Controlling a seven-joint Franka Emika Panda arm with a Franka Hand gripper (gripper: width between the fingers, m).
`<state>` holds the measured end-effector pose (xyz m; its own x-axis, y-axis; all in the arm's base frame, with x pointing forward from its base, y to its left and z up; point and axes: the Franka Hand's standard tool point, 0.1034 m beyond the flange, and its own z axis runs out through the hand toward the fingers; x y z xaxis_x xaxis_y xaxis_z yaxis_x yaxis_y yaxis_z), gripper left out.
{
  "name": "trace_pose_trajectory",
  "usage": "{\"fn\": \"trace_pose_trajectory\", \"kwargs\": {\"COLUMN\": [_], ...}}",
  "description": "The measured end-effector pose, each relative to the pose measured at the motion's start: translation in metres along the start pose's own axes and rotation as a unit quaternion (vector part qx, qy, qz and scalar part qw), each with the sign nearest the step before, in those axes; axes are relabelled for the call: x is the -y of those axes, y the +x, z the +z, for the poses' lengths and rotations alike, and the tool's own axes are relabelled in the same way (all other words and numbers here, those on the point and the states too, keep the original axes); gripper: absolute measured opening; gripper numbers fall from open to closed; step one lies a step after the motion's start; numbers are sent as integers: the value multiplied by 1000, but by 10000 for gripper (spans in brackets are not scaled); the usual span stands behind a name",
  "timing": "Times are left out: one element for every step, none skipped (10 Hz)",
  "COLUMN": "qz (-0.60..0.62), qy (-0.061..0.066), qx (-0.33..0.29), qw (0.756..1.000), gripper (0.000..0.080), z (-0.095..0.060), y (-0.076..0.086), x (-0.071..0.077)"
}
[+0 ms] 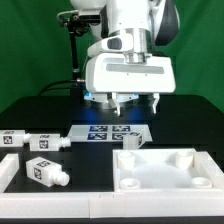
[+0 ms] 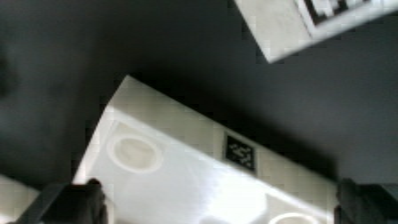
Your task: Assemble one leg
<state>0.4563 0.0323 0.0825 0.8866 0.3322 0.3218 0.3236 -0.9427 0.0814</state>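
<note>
We see the gripper (image 1: 134, 104) hanging above the tray (image 1: 190, 160), jaws wide apart, holding nothing. Three legs lie at the exterior view's left, well apart from it; one more lies by the tray.

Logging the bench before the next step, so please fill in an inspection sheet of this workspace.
Surface: matt black table; the thin white marker board lies flat on it.
Job's things: four small white tagged plastic legs; three lie loose at the exterior view's left, one by the large white square tray-like piece.
Clutter: nothing seen.
Grippers: two-finger pincer open, empty, hanging clear above the table.
Cables: what looks like a dark cable behind the white arm.
Surroundings: plain green backdrop.
</note>
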Motion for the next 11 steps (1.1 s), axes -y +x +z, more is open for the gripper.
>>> {"fn": "trace_pose_trajectory", "kwargs": {"qz": [104, 152, 168, 183, 202, 243, 270, 288, 349, 389, 454], "qy": [13, 17, 11, 6, 7, 5, 4, 5, 18, 25, 31], "qx": [27, 38, 31, 20, 24, 23, 24, 29, 68, 91, 118], "qw": [994, 987, 985, 983, 979, 970, 962, 957, 935, 916, 883], "gripper": [649, 649, 649, 649, 649, 649, 649, 649, 649, 649, 649], "z": [3, 5, 7, 8, 8, 8, 8, 9, 12, 14, 21], "y": [7, 13, 11, 9, 8, 7, 7, 5, 4, 12, 12], "x": [11, 7, 3, 10, 11, 9, 8, 8, 7, 8, 5]}}
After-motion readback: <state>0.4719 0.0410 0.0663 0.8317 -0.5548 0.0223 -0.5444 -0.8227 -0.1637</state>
